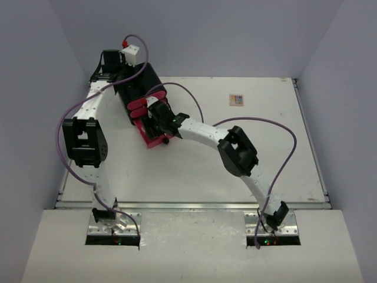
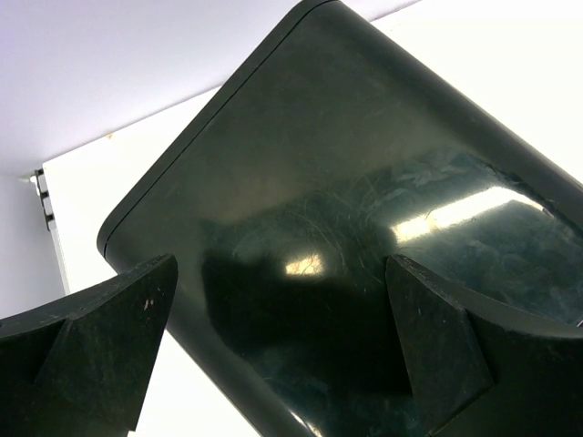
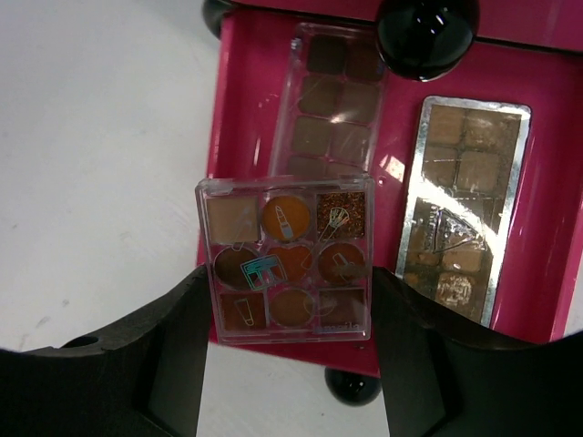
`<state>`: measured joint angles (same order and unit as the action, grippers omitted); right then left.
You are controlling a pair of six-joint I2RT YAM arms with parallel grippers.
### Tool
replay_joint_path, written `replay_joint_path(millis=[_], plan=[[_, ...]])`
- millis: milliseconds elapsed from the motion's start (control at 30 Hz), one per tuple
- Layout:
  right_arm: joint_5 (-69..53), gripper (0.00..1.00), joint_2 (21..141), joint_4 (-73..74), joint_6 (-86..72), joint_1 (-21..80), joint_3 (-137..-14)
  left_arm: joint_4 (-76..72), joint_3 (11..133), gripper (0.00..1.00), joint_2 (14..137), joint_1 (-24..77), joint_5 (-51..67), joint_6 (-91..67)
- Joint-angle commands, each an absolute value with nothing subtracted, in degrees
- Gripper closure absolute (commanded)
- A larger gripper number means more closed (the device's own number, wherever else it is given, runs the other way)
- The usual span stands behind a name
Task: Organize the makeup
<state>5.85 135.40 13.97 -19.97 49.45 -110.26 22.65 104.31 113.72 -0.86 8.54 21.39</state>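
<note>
A black chest is set at the far left corner of the white tabletop, and its pink drawer is drawn out from the front toward the near side. Open tabletop is left to the right of the chest and in front of it, out to the raised rim at the right edge. A small square palette with an orange face lies alone well to the right of the chest, near the far edge.

The right end effector is closed on a nine-pan palette, which is gripped by its two side edges. In the right wrist view the palette is held over the outer corner of the chest's drawer, with one edge past the drawer wall and above bare tabletop. Inside the drawer two long palettes are seen side by side, a clear-lidded one and a silver-framed one, with pink floor between them; these are hidden by the arm in the top view. A black round knob is seen at the chest side of the drawer.

The left end effector is spread wide above the chest's glossy, scratched top, near a rounded corner; contact cannot be told.

Pale grey walls enclose the tabletop on three sides.
</note>
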Motion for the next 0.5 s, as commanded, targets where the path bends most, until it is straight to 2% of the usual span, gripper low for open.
replay_joint_path(millis=[0, 167, 233, 333, 467], plan=[[9.75, 0.81, 138.19, 9.60, -21.36, 49.22, -115.00, 19.86, 104.34, 0.04, 115.38, -1.24, 8.27, 21.70], [10.68, 0.79, 141.98, 10.07, -20.92, 49.22, -119.23, 19.89, 104.91, 0.03, 116.75, -1.23, 8.02, 21.45], [11.07, 0.73, 141.77, 9.51, -20.66, 49.22, -118.84, 19.86, 105.11, 0.04, 117.15, -1.23, 7.66, 21.70], [10.08, 0.46, 141.36, 9.81, -20.74, 49.22, -118.45, 19.86, 105.44, 0.03, 117.71, -1.23, 7.09, 21.80], [8.54, 0.24, 140.10, 9.94, -21.01, 49.22, -117.43, 19.86, 105.65, 0.03, 118.21, -1.23, 6.94, 21.80]])
